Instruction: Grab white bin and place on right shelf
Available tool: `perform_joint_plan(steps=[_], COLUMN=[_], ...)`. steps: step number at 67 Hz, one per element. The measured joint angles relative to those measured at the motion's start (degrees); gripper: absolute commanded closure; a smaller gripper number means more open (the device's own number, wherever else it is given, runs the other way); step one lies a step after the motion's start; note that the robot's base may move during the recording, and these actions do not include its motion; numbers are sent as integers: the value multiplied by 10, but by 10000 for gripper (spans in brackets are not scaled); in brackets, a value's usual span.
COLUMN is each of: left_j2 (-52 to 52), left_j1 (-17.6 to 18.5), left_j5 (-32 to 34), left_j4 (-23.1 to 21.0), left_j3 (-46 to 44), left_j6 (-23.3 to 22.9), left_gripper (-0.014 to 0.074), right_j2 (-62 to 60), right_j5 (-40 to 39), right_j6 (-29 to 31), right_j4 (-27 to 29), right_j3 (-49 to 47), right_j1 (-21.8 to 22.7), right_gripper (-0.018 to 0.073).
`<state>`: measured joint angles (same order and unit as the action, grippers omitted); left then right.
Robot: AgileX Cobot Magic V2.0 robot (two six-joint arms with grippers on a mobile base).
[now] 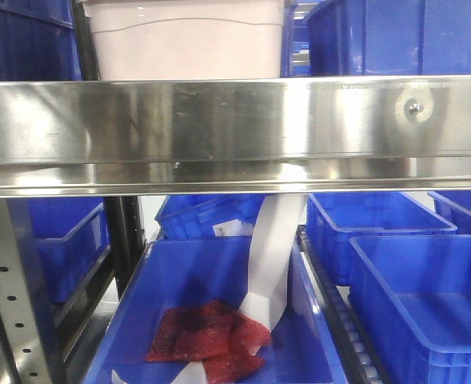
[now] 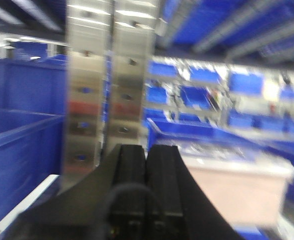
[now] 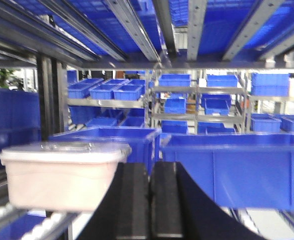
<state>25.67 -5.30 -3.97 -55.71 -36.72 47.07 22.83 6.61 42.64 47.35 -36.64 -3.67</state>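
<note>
In the front view the white bin point(image 1: 185, 40) is sitting at eleven o'clock on the right shelf point(image 1: 235, 132), just behind its shiny front rail, with blue crates point(image 1: 395, 36) beside it toward one o'clock. The left gripper point(image 2: 147, 165) is hanging with jaws pressed together and gripping nothing, the bin lying at four o'clock. The right gripper point(image 3: 149, 200) is likewise keeping its jaws closed and empty, the bin at eight o'clock.
</note>
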Motion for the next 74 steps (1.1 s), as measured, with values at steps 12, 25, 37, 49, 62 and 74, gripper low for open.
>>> perform_joint_plan(steps=[12,25,37,49,62,74], left_j2=[-86,-190,-204,-204,-204,-204], left_j1=[-32,-32,-3,2,3,3], left_j5=[-17,-120,-144,-135,-152,-169], left_j4=[-10,13,23,21,21,21], left_j3=[81,136,174,175,175,175], left_j6=[0,1,1,1,1,1], left_gripper=[720,720,720,721,721,721], right_j2=[-56,-148,-167,-167,-167,-167], right_j5=[-22,-52,-61,-83,-85,-85], right_j6=[0,0,0,0,0,0], right_j4=[1,16,24,44,45,45], right_j3=[85,164,205,208,208,208], right_j1=[0,0,0,0,0,0], right_gripper=[517,517,517,517,517,517])
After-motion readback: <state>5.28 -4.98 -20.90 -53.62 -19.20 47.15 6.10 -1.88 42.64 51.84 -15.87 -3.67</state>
